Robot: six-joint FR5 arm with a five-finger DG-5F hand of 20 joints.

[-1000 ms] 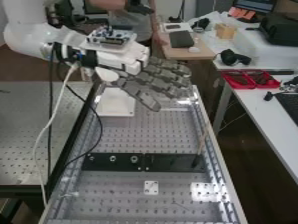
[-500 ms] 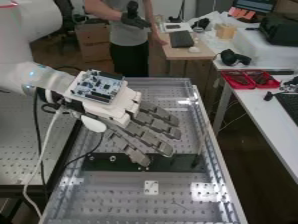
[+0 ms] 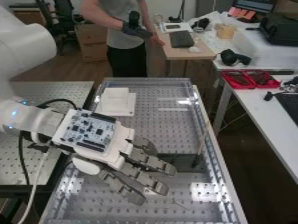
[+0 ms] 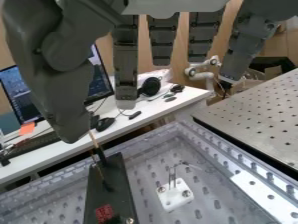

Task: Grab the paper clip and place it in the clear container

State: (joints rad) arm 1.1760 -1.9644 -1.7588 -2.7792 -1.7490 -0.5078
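From the left, we are seeing the white arm (image 3: 33, 120) leaning over the bench; next comes the hand (image 3: 136, 174), hanging released with its fingers extended and grasping nothing; at its fingertip side, below them, what we are taking for the paper clip (image 4: 173, 176) (a thin wire, hard to be certain) is standing roughly upright on a small white plate (image 4: 175, 198). We are judging that the coming pinch depends on that upright axis.

Mat'l/finish chk. Bench bed (image 3: 100, 202): perf., smooth, semi-gloss w/ glare spots. Side plate (image 4: 266, 107): perf. metal look, matt. White mount (image 4: 167, 200): smooth, plastic appr.; screws (image 4: 186, 193) metal, shiny. Dark strip (image 4: 110, 182): smooth, low sheen. Hand (image 3: 136, 174): matt, hard-plastic look. Desk (image 3: 256, 110): smooth. Red trays (image 3: 236, 80): plastic appr.
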